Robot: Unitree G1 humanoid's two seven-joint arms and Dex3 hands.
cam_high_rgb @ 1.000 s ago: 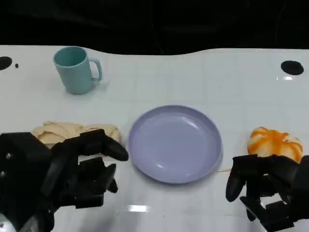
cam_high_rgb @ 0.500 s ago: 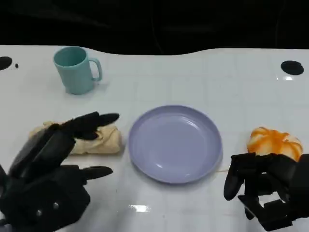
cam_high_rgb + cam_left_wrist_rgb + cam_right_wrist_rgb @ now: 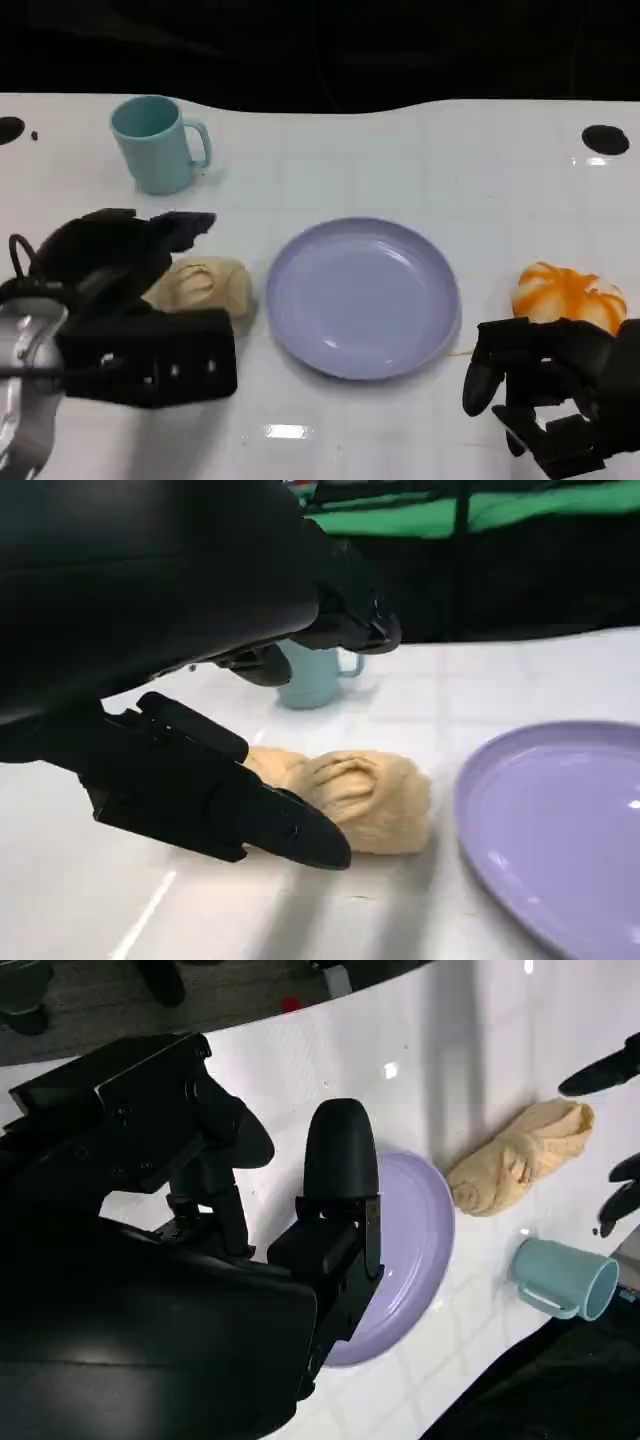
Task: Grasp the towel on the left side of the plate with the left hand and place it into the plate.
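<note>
Left hand (image 3: 120,300): hovering over towel (image 3: 200,287), fingers spread, gripping nothing. Towel lying left of plate (image 3: 362,297). Right hand (image 3: 545,390): curling inward, empty.

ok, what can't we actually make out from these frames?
- Towel: near end hidden behind the left hand in the head view; finger contact unclear.
- Orange-and-white object: too blurred to identify, partly behind the right hand.
- Plate: largely blocked by right-hand fingers in the right wrist view.
</note>
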